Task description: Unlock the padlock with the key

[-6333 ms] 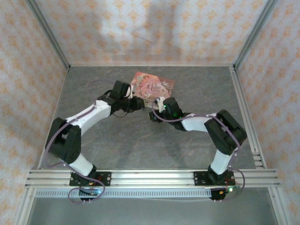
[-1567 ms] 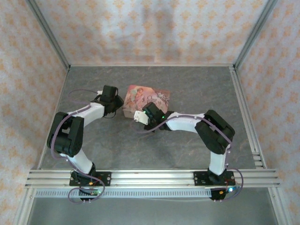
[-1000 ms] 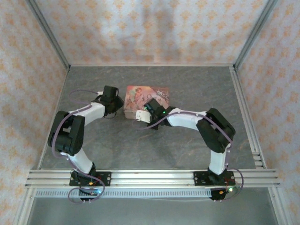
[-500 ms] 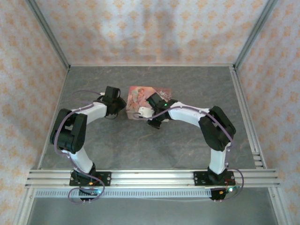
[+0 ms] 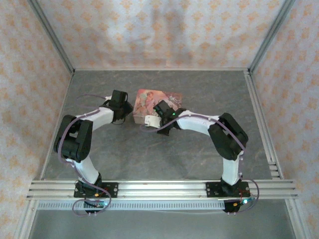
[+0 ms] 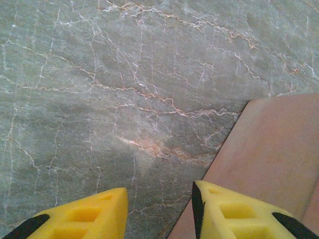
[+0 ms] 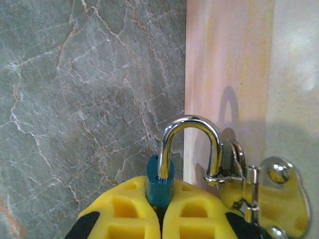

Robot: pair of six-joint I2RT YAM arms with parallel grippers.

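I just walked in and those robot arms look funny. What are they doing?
The right gripper is pinching the little blue padlock, whose shiny shackle hooks through the metal clasp on the pink tin. The left gripper is open, holding nothing, hovering over the table beside the tin. Whether the lock is open yet is hard to tell.

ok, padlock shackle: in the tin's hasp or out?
In. The padlock has its shackle through the hasp ring on the tin; right gripper is shut on its blue body.
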